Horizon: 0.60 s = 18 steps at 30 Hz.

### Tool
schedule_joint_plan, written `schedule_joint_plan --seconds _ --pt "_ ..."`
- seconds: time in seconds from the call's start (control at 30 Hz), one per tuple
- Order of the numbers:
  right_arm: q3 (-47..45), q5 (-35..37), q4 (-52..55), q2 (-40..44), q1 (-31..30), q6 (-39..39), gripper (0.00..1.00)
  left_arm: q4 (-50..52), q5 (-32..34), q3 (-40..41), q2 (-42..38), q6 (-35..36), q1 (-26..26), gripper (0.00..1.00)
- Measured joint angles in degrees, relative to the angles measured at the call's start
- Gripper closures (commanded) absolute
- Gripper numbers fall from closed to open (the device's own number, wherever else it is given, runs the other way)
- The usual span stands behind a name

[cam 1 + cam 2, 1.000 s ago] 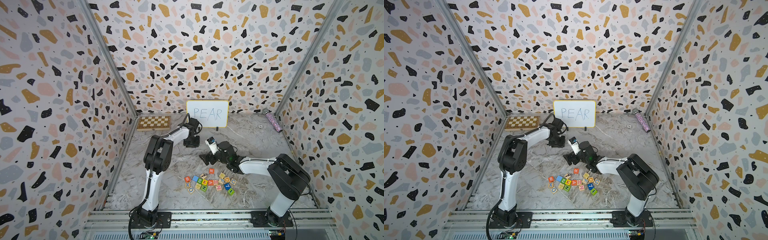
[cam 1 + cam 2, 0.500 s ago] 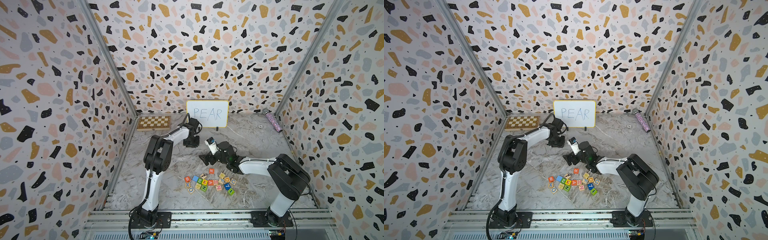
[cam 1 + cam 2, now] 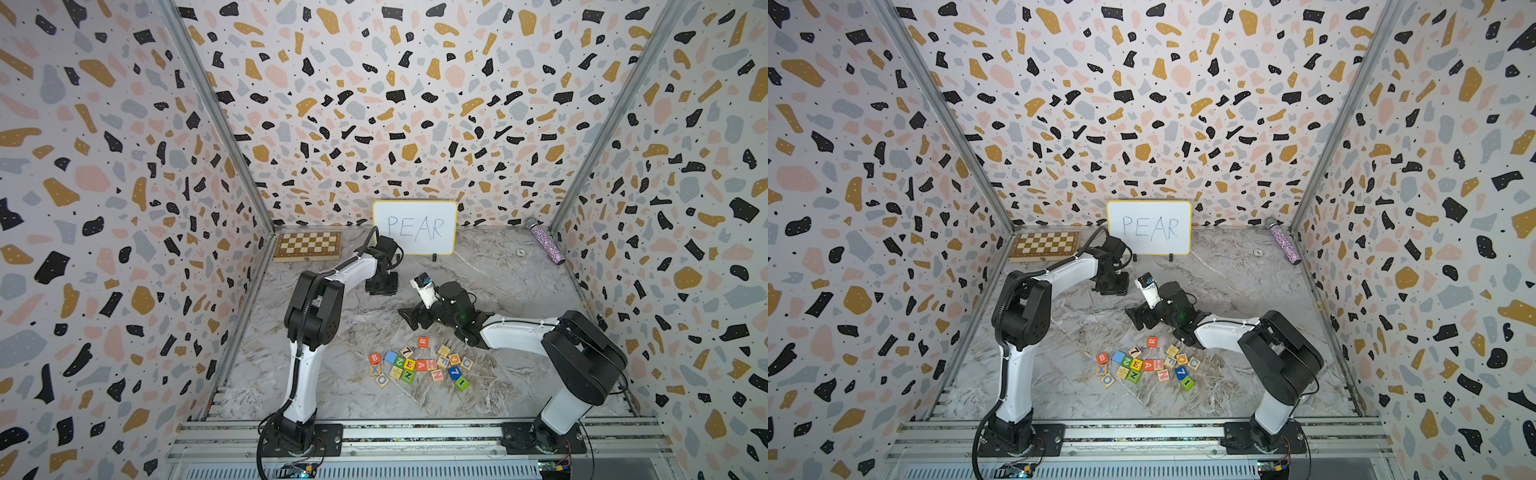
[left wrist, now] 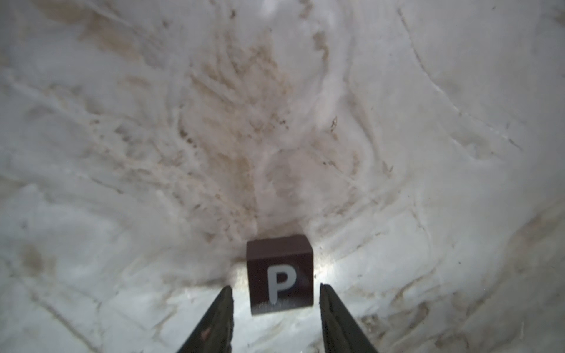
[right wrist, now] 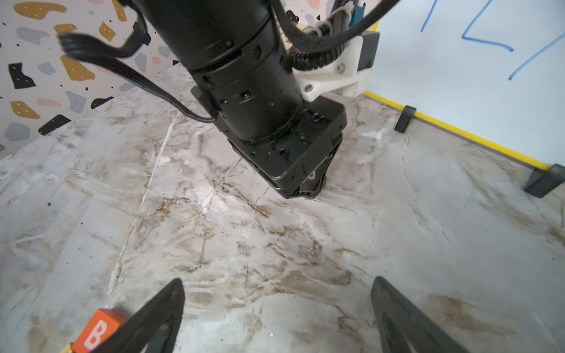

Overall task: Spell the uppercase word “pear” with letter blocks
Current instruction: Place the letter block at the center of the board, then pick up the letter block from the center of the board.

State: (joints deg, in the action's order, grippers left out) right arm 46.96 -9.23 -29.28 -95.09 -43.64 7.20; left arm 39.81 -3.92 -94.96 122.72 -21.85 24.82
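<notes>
The black P block [image 4: 279,269] sits flat on the table [image 4: 122,152], its P showing to the wrist cam, near the front of the whiteboard [image 3: 415,228]. The left tool [image 4: 275,288] is down around it. Its fingers are a bit apart w/ a small gap each side, so it isn't pinching the block. Looks to me like step 1, putting down the P, is about done.

The right tool [image 5: 278,281] is spread wide & empty, low over bare table between the P & the pile [image 3: 417,365]. An orange B block [image 5: 94,331] is just beside one finger.

The E block [image 3: 409,364], A block [image 3: 421,365] & R block [image 3: 422,342] wait in the pile nearer the front. E & A touch. The R sits a bit apart at the pile's back edge.

Nxt, I think the left tool should go straight up so it doesn't bump the P. Then the E needs picking. It's packed tight w/ its neighbours, so that grab needs care. It goes just beside the P.
</notes>
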Motion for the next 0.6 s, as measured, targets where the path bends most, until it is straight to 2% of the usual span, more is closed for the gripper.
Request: schedule_joint_plan --seconds 0.27,0.43,0.6 --pt "-0.6 -0.3 3.2 9.4 0.0 2.2 0.04 -2.6 -1.3 6.6 -15.1 0.1 0.0 0.53" --pt "-3.9 -0.5 7.6 15.6 0.0 4.4 0.04 -6.9 -2.1 15.6 -26.9 0.2 0.3 0.50" --pt "-8.0 -0.5 12.8 21.8 -0.1 5.4 0.04 -10.6 -2.2 26.8 -37.8 0.2 2.1 0.41"
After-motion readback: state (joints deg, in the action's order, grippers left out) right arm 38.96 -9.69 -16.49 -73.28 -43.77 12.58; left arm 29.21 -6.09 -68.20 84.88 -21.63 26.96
